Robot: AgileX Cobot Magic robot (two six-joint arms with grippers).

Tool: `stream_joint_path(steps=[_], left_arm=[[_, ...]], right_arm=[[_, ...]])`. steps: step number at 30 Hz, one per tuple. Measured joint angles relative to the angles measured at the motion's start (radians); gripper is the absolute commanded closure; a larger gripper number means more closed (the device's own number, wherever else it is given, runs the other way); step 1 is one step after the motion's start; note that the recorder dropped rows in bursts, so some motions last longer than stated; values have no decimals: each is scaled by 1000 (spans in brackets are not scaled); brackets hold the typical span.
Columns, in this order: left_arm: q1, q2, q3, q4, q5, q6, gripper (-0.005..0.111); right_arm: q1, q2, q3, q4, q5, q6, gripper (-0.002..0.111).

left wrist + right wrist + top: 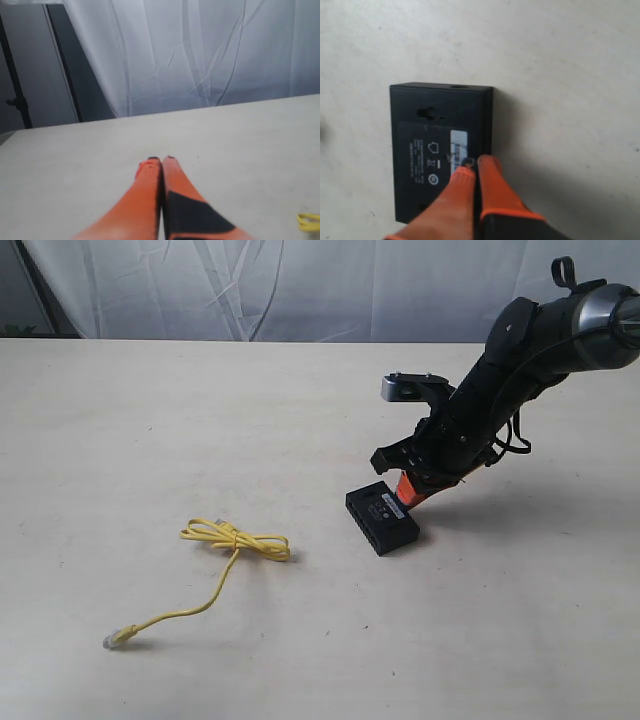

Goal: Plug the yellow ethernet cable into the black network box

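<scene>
- The yellow ethernet cable [238,543], a thin, glossy, bright-yellow cord, lies loose on the table well apart from the box. One part is gathered into flat loops and a single strand curves away to a small clear plastic plug [114,638].
- The black network box [381,520], a small flat rectangle of matte black plastic, lies flat on the table, with a row of square ports along one long side.
- In the right wrist view the box's upper face [435,145] carries faint grey markings, a pale barcode label [460,145] and a keyhole-shaped recess.
- The right gripper [472,167] has smooth, tapered orange fingers pressed together with nothing between them. Their tips sit over the box's top, at the label and near one edge.
- The left gripper [161,161] has the same orange fingers, one with a black patch. They are closed tip to tip on nothing above the bare table, and a bit of yellow cord shows at the frame edge.
- The table [150,420] is a pale cream, matte, faintly speckled surface.
- A wrinkled white sheet [300,290] hangs behind it.
</scene>
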Motion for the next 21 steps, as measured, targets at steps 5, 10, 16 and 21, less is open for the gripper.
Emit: stream_joint_path(steps=[5,10,16,21], left_arm=[[0,0,0,0,-107,0,107],[0,0,0,0,-152,0,107],[0,0,0,0,-158,0,107],[0,0,0,-39,-158,0,107]], right_arm=[[0,0,0,0,0,0,109],[0,0,0,0,0,0,109],[0,0,0,0,0,0,109],[0,0,0,0,0,0,109]])
